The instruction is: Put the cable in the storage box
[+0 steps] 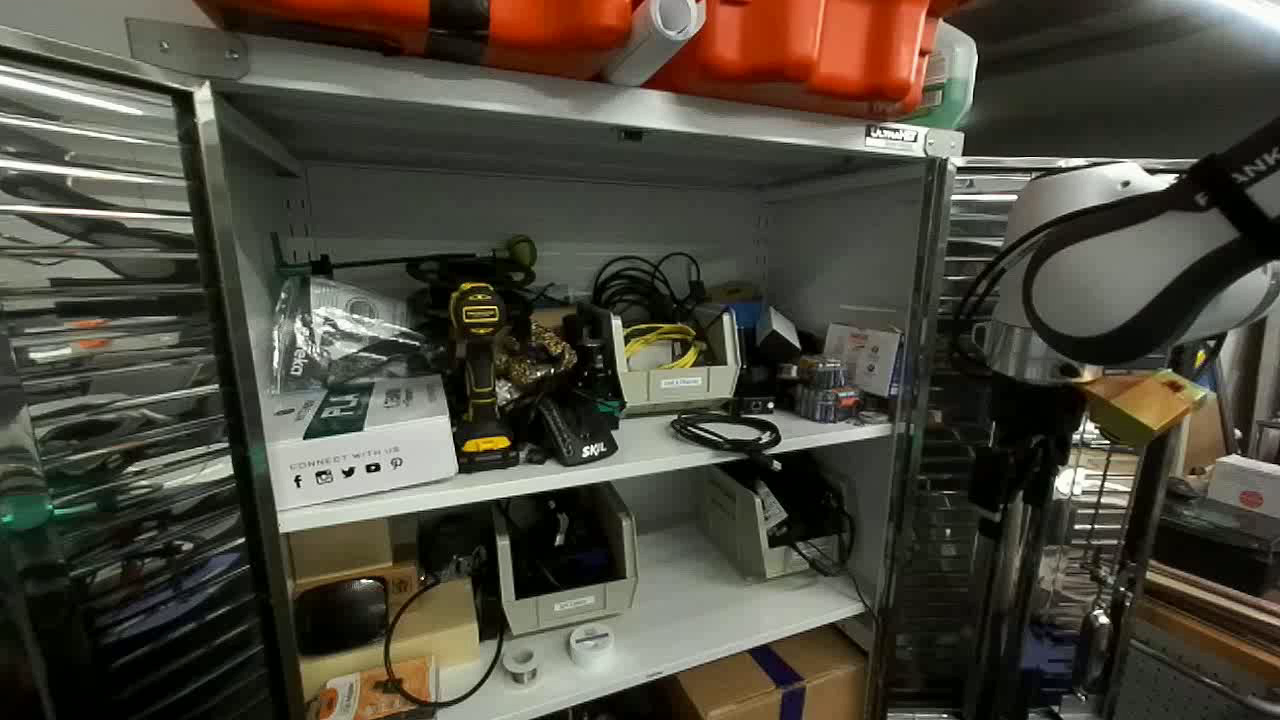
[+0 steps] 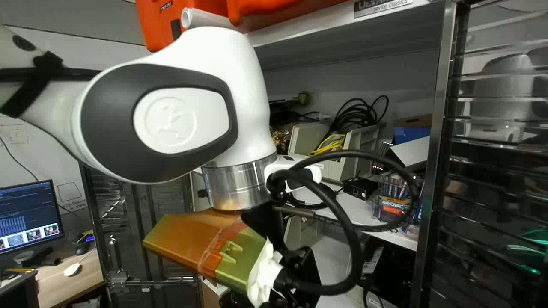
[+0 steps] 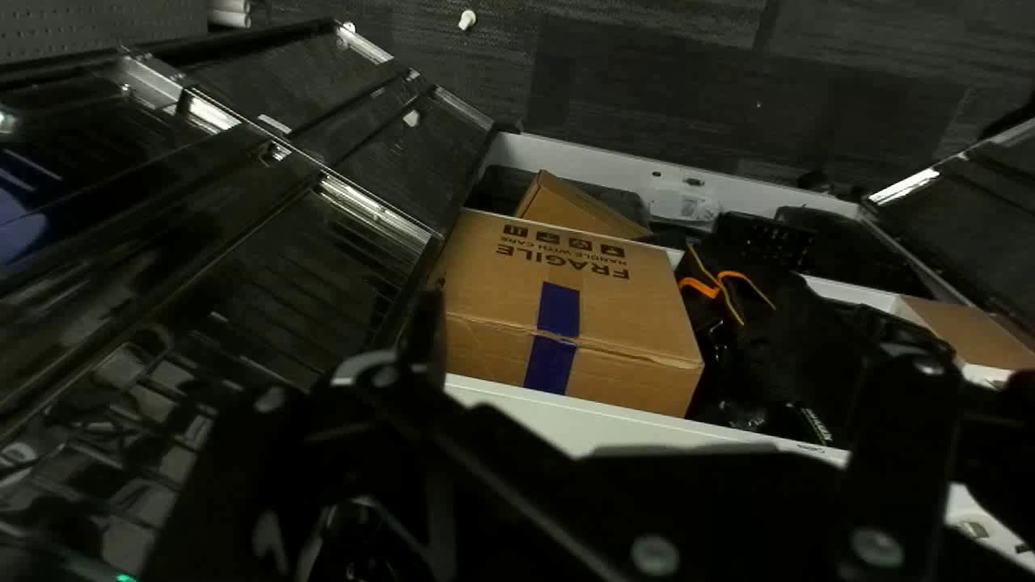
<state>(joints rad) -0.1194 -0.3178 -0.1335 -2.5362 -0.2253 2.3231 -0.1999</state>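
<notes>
A black coiled cable [image 1: 725,433] lies at the front edge of the upper shelf, and part of it shows behind the arm in an exterior view [image 2: 306,204]. A beige storage box [image 1: 678,388] with yellow cable inside stands just behind it on that shelf; it also shows in an exterior view [image 2: 361,143]. My gripper [image 3: 663,356] has its dark fingers spread wide apart, with nothing seen between them. In an exterior view the gripper [image 1: 995,490] hangs outside the cabinet, beside its right edge and apart from the cable. The cable and that box are not in the wrist view.
The open cabinet door [image 1: 1000,600] stands beside the arm. Batteries [image 1: 825,388], a drill [image 1: 480,370] and a white box [image 1: 360,440] share the upper shelf. The lower shelf holds two more beige bins [image 1: 565,605] [image 1: 735,530]. A cardboard box [image 3: 582,323] sits below.
</notes>
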